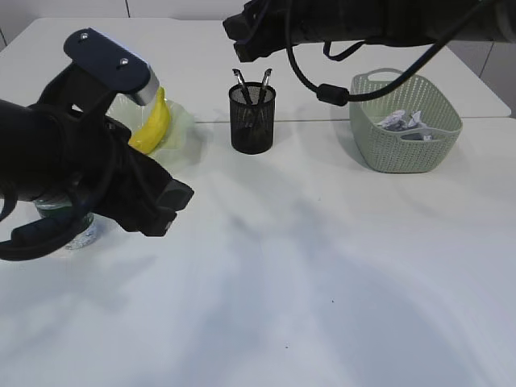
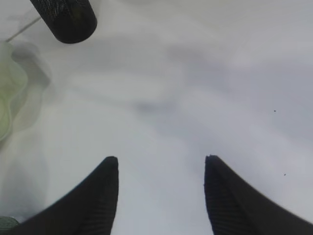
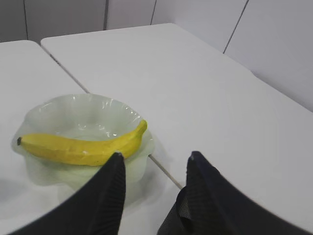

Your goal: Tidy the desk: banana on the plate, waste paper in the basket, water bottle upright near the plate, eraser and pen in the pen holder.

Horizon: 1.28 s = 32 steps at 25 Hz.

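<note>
Both grippers are spread and hold nothing. The left gripper (image 2: 161,196) hangs just beside the bottle (image 1: 68,222). A careless swing of this arm can knock the bottle over or push the banana (image 3: 78,147) off.

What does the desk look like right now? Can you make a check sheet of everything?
Surface: white table, a seam running across the back.
Job's things: banana lies in the plate; crumpled paper in the basket; two pens stand in the pen holder; water bottle stands beside the plate, mostly hidden by the arm; eraser not seen.
Clutter: nothing seen.
Grippers: left tool open and empty over bare table; right tool open and empty high up near the pen holder.
Cables: black cable loops under the right arm.
Surroundings: pale wall panels.
</note>
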Available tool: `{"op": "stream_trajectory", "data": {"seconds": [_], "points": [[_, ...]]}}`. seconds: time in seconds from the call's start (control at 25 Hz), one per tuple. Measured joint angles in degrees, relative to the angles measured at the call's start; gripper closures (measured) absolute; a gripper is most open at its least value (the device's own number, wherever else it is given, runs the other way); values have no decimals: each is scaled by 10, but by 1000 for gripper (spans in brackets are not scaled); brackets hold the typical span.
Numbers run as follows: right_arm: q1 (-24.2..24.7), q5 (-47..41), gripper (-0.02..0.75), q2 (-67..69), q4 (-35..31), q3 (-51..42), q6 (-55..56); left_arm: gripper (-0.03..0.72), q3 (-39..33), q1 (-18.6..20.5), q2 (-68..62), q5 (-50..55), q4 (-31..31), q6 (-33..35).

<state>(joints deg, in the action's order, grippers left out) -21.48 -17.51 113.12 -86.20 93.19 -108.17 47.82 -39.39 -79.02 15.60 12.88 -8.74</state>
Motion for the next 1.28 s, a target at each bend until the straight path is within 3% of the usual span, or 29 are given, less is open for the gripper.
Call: {"op": "stream_trajectory", "data": {"seconds": [0.12, 0.28, 0.64, 0.76, 1.04, 1.28], "points": [[0, -28, 426, -43, 29, -44, 8, 285, 0, 0, 12, 6, 0, 0], [0, -93, 425, -96, 122, -93, 71, 285, 0, 0, 24, 18, 0, 0], [0, -318, 425, -164, 484, -111, 412, 285, 0, 0, 29, 57, -16, 0], [0, -380, 425, -172, 573, -111, 526, 285, 0, 0, 37, 70, -27, 0], [0, -455, 425, -212, 691, -111, 717, 286, 0, 0, 69, 132, -32, -8], [0, -501, 425, -260, 751, -111, 847, 286, 0, 0, 112, 180, -32, -35]]}}
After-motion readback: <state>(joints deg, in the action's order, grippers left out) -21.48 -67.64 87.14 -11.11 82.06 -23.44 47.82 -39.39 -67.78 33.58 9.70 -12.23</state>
